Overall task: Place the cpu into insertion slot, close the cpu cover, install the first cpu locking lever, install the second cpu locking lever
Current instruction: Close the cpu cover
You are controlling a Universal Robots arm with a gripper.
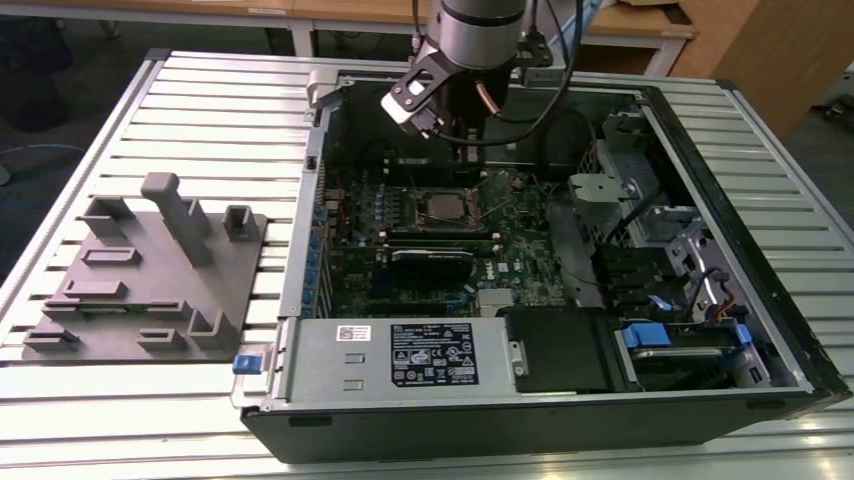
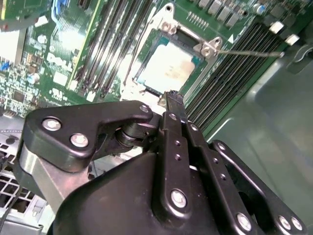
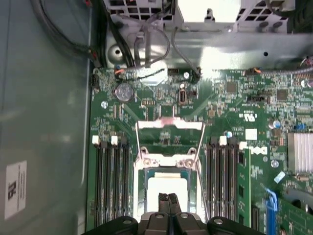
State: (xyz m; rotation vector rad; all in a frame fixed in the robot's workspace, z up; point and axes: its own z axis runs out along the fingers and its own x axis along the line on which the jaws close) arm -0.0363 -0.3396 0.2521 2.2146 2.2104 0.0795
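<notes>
Second wrist view — closed tool (image 2: 173,98) by cpu (image 2: 168,66) edge.

Inside the computer case (image 1: 534,425), whose walls are dull grey sheet metal and whose outer edge is matt black, the motherboard (image 3: 234,98) has a smooth, glossy green lacquer. On it, the cpu (image 2: 168,66) shows a dull silver-grey metal top with a pale sheen. The insertion slot (image 2: 186,38) is framed in metal, dark along its edges and bright silver at its screwed corners. Above the case floor, the gripper (image 2: 173,95) is smooth black with a soft gloss and shiny metal screw heads. Under the case, the table (image 1: 174,110) is pale, ribbed, satin metal. Beside the case stands a matt grey plastic fixture (image 1: 147,290).
</notes>
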